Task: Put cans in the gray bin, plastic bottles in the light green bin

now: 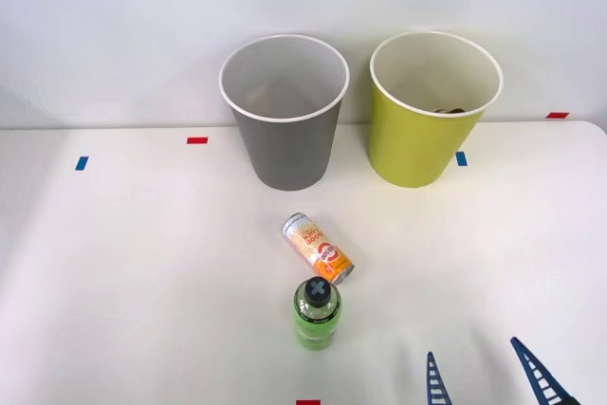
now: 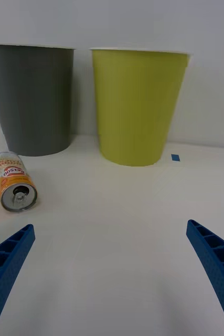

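Two tall round bins stand side by side at the back of the white worktop (image 1: pixel 114 263), close to the wall. The gray bin (image 1: pixel 285 130) is on the left and the light green bin (image 1: pixel 422 130) is on the right, and a small gap is between them. Both stand upright and both have a white rim. Something dark peeks out at the bottom of the light green bin, but it is too hidden to tell what it is. In front of the gray bin, the orange-and-white can (image 1: pixel 318 248) lies on its side on the worktop. In the wrist view its silver end with the pull tab faces the camera. Just in front of the can stands the green bottle (image 1: pixel 317 315), upright, with a dark cap that has a gray cross on it. The bottle and the can are very close, almost touching. The right gripper (image 1: pixel 488 372) is low at the front right of the worktop, well apart from the bottle. Its two blue ribbed fingers (image 2: pixel 7 262) are spread wide and it is holding nothing. Small red and blue tape marks are stuck on the worktop.
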Action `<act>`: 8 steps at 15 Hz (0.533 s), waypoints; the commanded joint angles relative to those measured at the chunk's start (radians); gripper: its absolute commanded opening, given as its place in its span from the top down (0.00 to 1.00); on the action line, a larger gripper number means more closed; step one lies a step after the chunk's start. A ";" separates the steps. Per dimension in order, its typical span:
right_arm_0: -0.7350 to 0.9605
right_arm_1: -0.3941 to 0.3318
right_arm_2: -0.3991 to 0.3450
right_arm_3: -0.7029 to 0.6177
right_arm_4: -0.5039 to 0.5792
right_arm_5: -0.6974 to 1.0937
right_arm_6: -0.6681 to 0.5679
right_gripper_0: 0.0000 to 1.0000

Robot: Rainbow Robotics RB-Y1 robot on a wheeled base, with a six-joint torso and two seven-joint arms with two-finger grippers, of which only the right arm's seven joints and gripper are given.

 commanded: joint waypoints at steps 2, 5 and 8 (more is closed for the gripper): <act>0.017 -0.004 -0.010 0.000 -0.031 0.001 0.007 0.00; 0.017 -0.004 -0.010 0.000 -0.031 0.001 0.007 0.00; 0.017 -0.004 -0.010 0.000 -0.031 0.001 0.007 0.00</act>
